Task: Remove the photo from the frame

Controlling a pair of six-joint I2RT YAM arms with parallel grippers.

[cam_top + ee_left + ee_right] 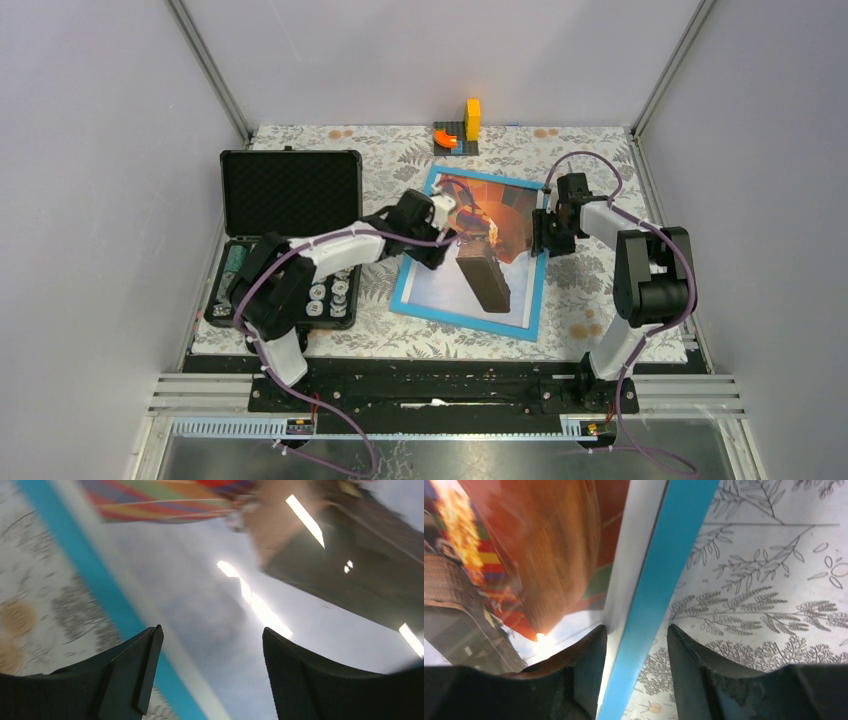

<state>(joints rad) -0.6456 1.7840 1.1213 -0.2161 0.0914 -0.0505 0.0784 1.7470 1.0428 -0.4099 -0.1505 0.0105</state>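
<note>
The frame (462,323) lies face up on the floral cloth, its light-blue border around the photo (447,288) of a multicoloured balloon with a brown basket. My left gripper (440,240) is open over the frame's left edge. In the left wrist view its fingers (211,629) hang above the blue border (105,590) and the photo's pale sky (210,600). My right gripper (548,232) is open at the frame's right edge. In the right wrist view its jaws (636,627) straddle the blue border (674,550), with one finger over the photo (554,545) side and one over the cloth.
An open black foam-lined case (290,190) stands at the left, with round items (330,295) in its lower half. A grey baseplate with orange and yellow bricks (458,135) sits at the back. Grey walls close in both sides.
</note>
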